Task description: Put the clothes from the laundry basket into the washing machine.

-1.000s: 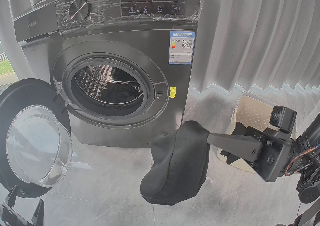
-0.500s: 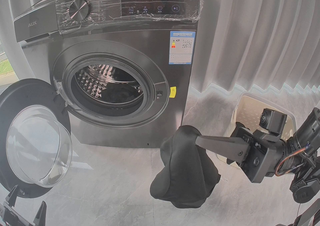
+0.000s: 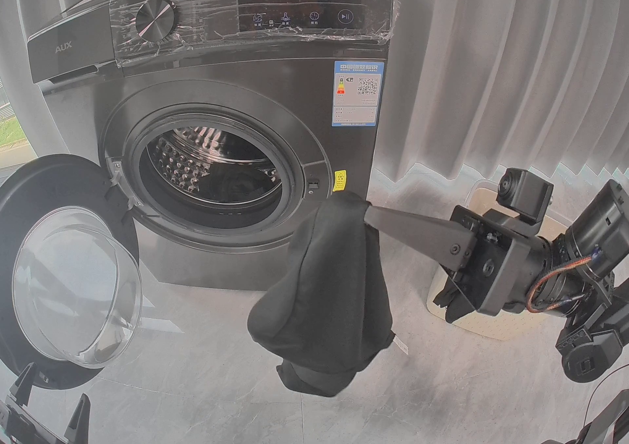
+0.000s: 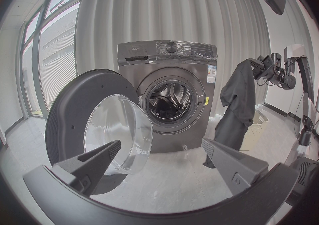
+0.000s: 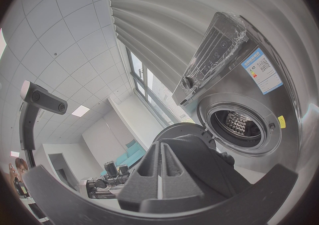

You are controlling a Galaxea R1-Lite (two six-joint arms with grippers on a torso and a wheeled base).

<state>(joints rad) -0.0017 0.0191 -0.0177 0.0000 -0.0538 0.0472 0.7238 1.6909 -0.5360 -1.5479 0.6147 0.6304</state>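
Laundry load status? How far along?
Done: door open, dark clothing already in the drum. In hand: right gripper shut on a black garment hanging before the washing machine. Left: get it inside; laundry basket is partly hidden, so the remainder is unclear.

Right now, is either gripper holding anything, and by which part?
The right gripper is shut on a black garment, pinching a fold at its top; the rest hangs free. The left gripper is open, holding nothing.
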